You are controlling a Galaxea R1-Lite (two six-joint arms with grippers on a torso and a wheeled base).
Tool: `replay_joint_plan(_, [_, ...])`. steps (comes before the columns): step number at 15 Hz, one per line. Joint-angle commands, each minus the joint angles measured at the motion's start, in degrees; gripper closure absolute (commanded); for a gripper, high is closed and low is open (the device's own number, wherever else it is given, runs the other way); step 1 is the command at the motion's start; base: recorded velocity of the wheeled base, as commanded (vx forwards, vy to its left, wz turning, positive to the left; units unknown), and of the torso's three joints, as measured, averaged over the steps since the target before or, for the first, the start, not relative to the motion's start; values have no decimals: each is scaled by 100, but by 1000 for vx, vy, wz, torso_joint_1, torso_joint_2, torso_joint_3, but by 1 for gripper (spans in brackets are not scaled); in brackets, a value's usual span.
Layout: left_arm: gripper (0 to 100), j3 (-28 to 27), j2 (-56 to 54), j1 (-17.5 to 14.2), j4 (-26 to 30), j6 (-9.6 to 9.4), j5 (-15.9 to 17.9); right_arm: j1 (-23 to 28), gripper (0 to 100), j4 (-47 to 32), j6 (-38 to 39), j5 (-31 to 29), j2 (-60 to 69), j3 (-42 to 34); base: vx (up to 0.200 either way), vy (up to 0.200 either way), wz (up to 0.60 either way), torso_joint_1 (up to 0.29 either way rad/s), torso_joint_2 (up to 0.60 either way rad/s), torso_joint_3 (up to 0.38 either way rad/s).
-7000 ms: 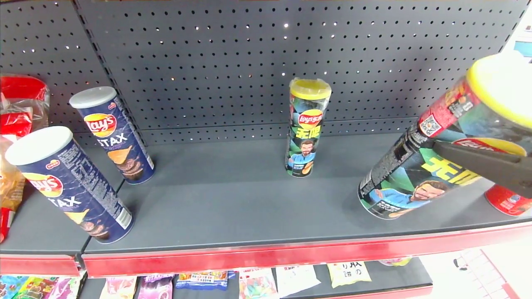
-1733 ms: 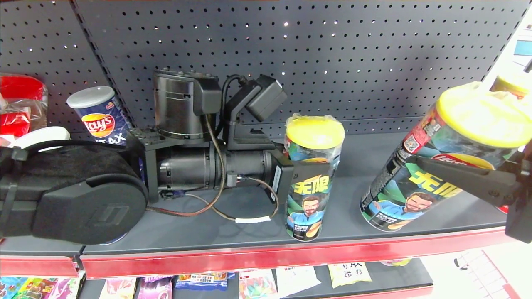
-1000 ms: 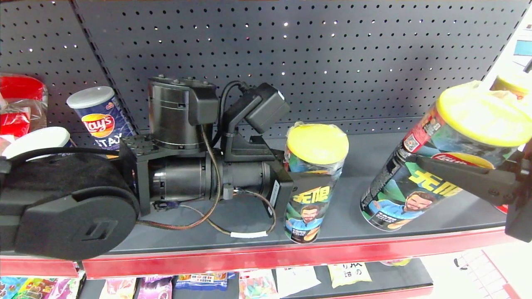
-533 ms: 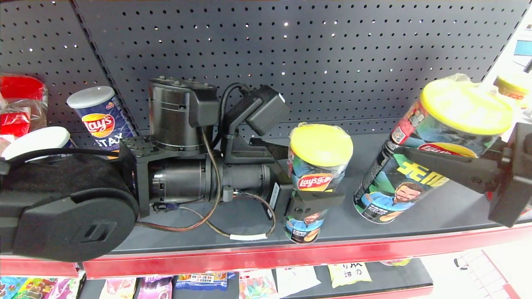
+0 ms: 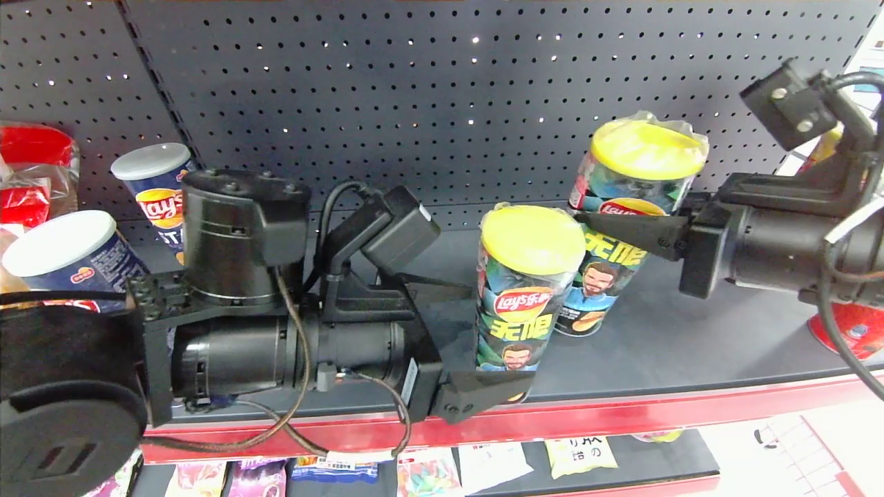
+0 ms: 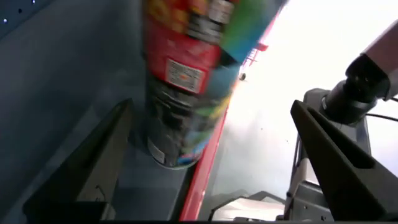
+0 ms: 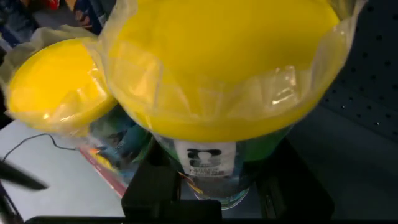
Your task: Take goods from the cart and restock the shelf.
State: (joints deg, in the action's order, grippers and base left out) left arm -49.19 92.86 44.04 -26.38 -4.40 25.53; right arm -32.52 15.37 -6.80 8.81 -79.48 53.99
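Moved since half a second earlier: held chips can [image 5: 632, 200], carried inward from the shelf's right end and brought from a lean to near upright; left gripper [image 5: 494, 338], drawn back toward the shelf's front edge and lower in the head view.

Item 1. Held chips can [image 7: 230, 74], yellow lid under clear wrap, green and blue printed body. Stood over the grey shelf [image 5: 656, 345], toward the back, just behind and to the right of item 2. Whether its base rested on the deck could not be told. Right gripper [image 5: 621, 224] clamped across its upper body, one dark finger visible along the near side.

Item 2. Front chips can [image 5: 528, 290], same print and yellow lid [image 7: 56, 87]. Stood upright at the shelf's front edge, above the red lip. Contact with item 1 could not be told.

Item 3. Left gripper [image 6: 211, 109], jaws spread wide, holding nothing; front chips can [image 6: 186, 81] stood between the fingers [image 6: 93, 168], low on its body.

Item 4. Two blue chips cans, white lids, at the shelf's left: one [image 5: 155, 186] against the pegboard [image 5: 414, 103], one [image 5: 62, 252] nearer the front.

Item 5. Red tin [image 5: 849, 328] at the right end, partly hidden behind the right arm.

Item 6. Snack packets [image 5: 573, 452] on the shelf below.
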Motion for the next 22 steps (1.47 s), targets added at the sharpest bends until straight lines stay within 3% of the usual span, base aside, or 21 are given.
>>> replay_joint_plan(1, [0,349,-365,-1,1,1,-13,0,100,159,-5,6,-603,226,0,0,0,0,0,0])
replay_joint_plan(3, [0,770,-716,-36,1,9,-118,18,100,766,100,15,-1087,314,0,0,0,0,0,0])
replay_joint_plan(6, [0,1096,-1015,-151,1,27,-171,203,100,871,170,191,-1333,437,0,0,0,0,0,0])
replay_joint_plan(8, [0,1333,-1323,-449,10,27,-180,528,100,871,170,305,-1500,516,0,0,0,0,0,0])
replay_joint_plan(11, [0,1447,-1481,-660,10,27,-180,607,100,871,170,384,-1570,542,0,0,0,0,0,0])
replay_joint_plan(12, [0,1482,-1534,-669,10,27,-180,598,100,871,170,586,-1570,577,0,0,0,0,0,0])
replay_joint_plan(22, [0,1465,-1569,-669,10,27,-268,475,100,871,179,586,-2019,1087,0,0,0,0,0,0])
